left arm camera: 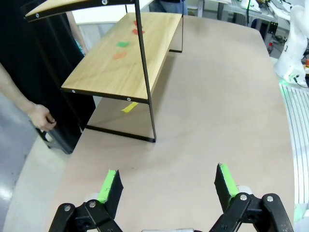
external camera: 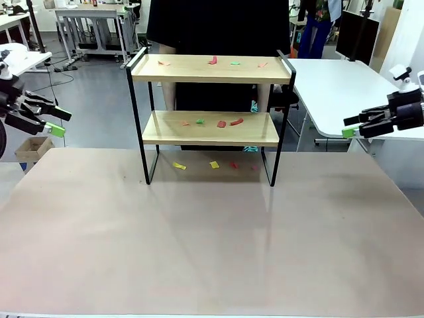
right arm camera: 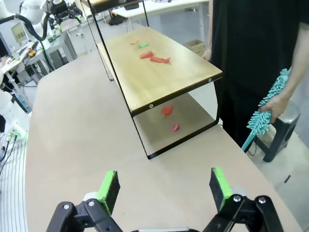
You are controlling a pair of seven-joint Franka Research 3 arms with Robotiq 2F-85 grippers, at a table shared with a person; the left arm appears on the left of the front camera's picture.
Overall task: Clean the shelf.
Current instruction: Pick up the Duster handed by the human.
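The shelf stands at the table's far middle, two light wooden boards in a thin black frame. Small red, green and orange paper scraps lie on the top board and on the lower board; yellow and red scraps lie on the table beneath. My left gripper hangs open off the table's left side, and my right gripper hangs open off the right side, both far from the shelf. The left wrist view shows open fingers and the lower board. The right wrist view shows open fingers and the board.
A person in black stands just behind the shelf, with one hand hanging loose and the other hand holding a teal fluffy duster. The tan tabletop stretches wide in front of the shelf. A white table stands at the back right.
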